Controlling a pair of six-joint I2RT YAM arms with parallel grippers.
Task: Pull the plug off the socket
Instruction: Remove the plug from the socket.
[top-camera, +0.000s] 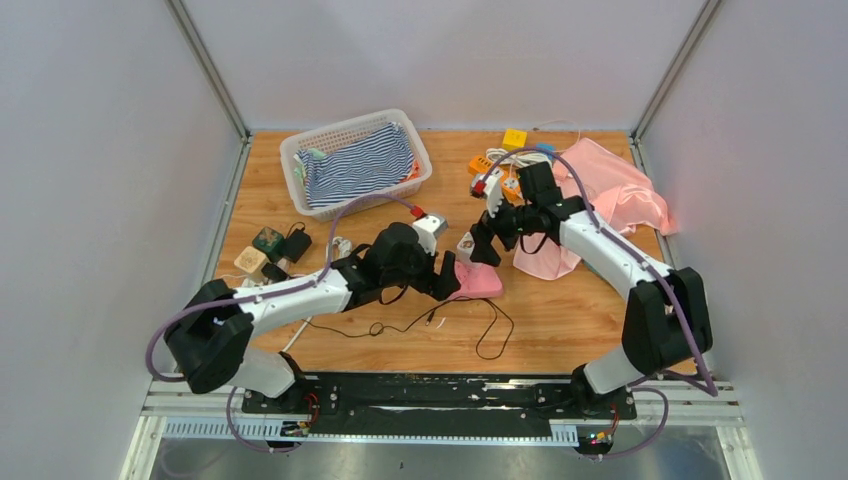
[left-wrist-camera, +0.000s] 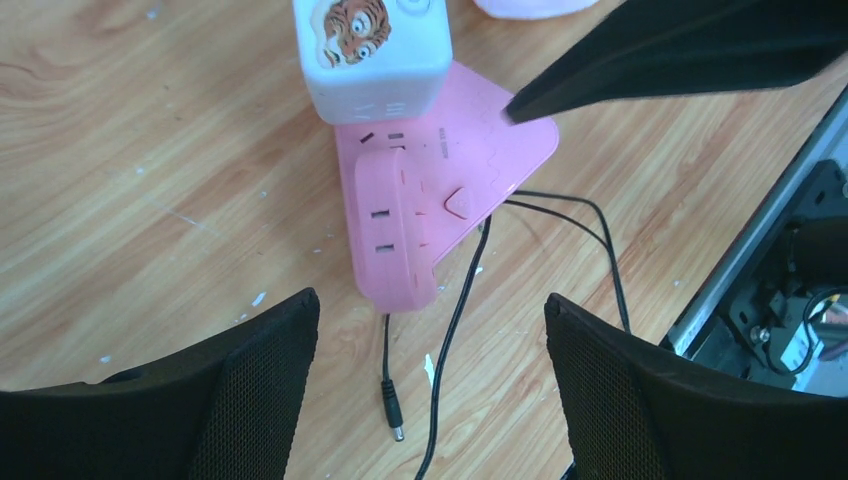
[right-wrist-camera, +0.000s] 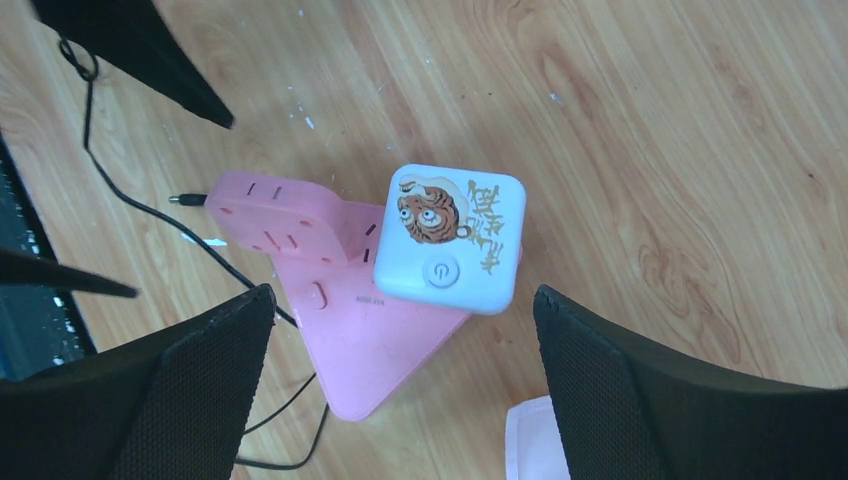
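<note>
**Setting:** light wooden table (top-camera: 560, 320) enclosed by plain white walls.

**Landmark:** pink socket (left-wrist-camera: 430, 200), a flat wedge-shaped block lying near the table's middle.

**Item:** plug (right-wrist-camera: 452, 238), a white cube with a tiger picture and a power button on its top face. It is seated on the end of the socket nearest the right arm.

**Handling (judged):** rigid, smooth plastic, light and likely slippery. It is best taken across two opposite flat sides, low down, and drawn straight off. The socket looks light too and would probably lift with it unless pinned.

**Left gripper** (left-wrist-camera: 430, 305): above the socket's other end, jaws spread, holding nothing.

**Right gripper** (right-wrist-camera: 402, 292): over the plug, jaws wide apart, holding nothing.

**Black cable** (left-wrist-camera: 395, 410): loose beside the socket, its tip lying free.
</note>
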